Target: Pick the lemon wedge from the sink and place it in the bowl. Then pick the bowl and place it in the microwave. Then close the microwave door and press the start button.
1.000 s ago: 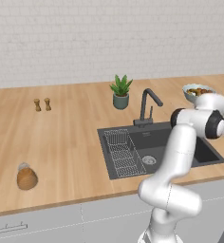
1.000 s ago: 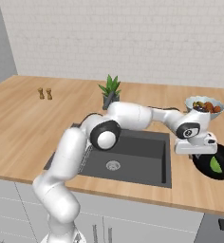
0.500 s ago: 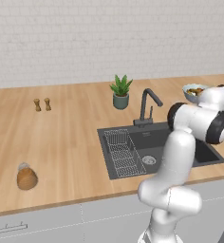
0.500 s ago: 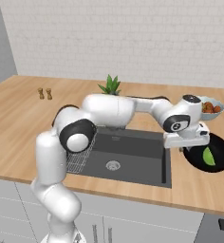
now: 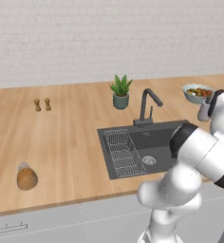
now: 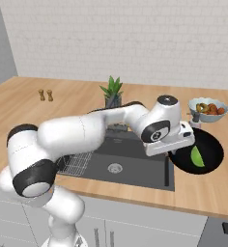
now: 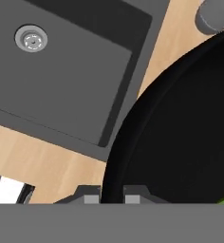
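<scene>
scene, left to right: on the far left of the counter [image 5: 61, 137] stand two small shakers [image 5: 42, 104]; nearer the front edge lies a brown rounded object [image 5: 26, 177]. a potted plant [image 6: 112, 93] sits at the back, just left of the black faucet [image 5: 148, 104]. the sink [image 6: 130, 166] follows, with a wire rack [image 5: 124, 153] at its left side and a round drain [image 6: 115, 168] in its floor. right of the sink, lifted off the counter, hangs the bowl [image 6: 210, 159], with the lemon wedge [image 6: 197, 156] lying inside it. a pale fruit bowl [image 6: 208, 109] stands farther back, and a small grey cup-like item [image 6: 196, 116] sits between the two bowls.

gripper state: the gripper [image 7: 111, 198] sits at the near-left rim of the bowl. in the hand view its two finger tips stand either side of the rim, one outside and one inside, closed on the wall.

handling, as a judgement:
- the bowl looks rigid, smooth and shallow; a glossy wall may slip under a thin pinch.
- keep hold on the rim, one finger inside and one outside, seated deep.
- held at one edge, the bowl will tend to sag on the far side; keep it level.
- the wedge is light and loose; tilting could let it slide out.
</scene>
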Tool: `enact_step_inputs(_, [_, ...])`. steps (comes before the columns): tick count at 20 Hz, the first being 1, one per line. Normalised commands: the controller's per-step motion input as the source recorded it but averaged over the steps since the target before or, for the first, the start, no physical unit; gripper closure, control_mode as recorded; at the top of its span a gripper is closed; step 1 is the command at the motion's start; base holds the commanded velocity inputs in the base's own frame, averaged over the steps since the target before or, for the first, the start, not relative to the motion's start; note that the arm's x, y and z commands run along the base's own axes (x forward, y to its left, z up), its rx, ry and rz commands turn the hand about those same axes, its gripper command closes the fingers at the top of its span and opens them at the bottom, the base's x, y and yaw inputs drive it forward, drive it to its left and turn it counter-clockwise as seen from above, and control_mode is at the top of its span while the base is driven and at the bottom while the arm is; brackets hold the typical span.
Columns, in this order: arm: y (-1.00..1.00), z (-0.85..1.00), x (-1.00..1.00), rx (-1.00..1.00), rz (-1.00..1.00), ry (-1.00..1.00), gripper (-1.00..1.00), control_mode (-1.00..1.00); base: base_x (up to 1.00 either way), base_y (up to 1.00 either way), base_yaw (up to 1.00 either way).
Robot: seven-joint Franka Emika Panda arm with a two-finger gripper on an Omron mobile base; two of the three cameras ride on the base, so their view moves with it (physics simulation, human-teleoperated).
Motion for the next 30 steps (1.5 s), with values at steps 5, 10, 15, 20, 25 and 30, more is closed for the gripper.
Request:
enact_step_inputs(5, [0.61, 0.63, -0.51, -0.02, 0.09, 0.00, 1.00, -1.00, 0.00, 0.00, 0.00])
enact_step_inputs(10, [0.63, 0.61, -0.36, 0.00, 0.10, 0.05, 1.00, -1.00, 0.00, 0.00, 0.00])
enact_step_inputs(15, [0.67, 0.18, -0.03, -0.03, 0.07, 0.13, 1.00, -1.00, 0.00, 0.00, 0.00])
enact_step_inputs(20, [0.08, 0.00, 0.00, -0.01, 0.01, 0.00, 1.00, -1.00, 0.00, 0.00, 0.00])
enact_step_inputs(25, [0.05, 0.00, 0.00, -0.02, -0.03, -0.01, 1.00, 1.00, -0.01, 0.16, -0.26])
enact_step_inputs(30, [0.00, 0.00, 0.00, 0.00, 0.00, 0.00, 1.00, 1.00, -0.01, 0.12, -0.75])
